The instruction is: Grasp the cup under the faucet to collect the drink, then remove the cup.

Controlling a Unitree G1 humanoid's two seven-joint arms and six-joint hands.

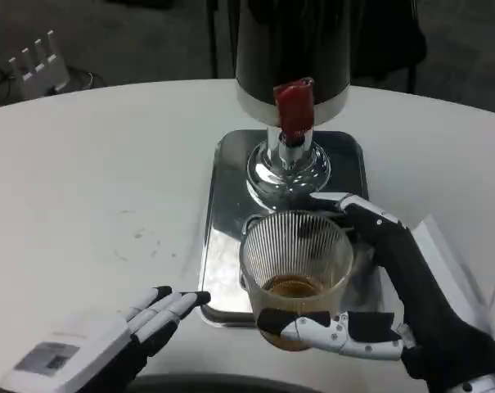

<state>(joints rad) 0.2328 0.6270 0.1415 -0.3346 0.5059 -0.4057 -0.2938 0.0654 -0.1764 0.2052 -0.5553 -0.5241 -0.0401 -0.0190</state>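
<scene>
A clear ribbed cup (pixel 295 262) with a little brown drink at its bottom is held well above the front of the steel tray (pixel 227 180). My right hand (pixel 386 286) grips it, thumb across the near side and fingers curled round the far side. Behind it stands the black dispenser (pixel 292 49) with a red tap lever (pixel 294 108) and chrome faucet base (pixel 288 168). The cup sits nearer to me than the faucet. My left hand (pixel 120 336) hovers open above the table at the lower left, fingertips near the tray's front corner.
The white round table (pixel 92 180) spreads out to the left. The white flat part to the right of the tray is my right hand's own shell. A small white rack (pixel 38 61) stands at the far left beyond the table edge.
</scene>
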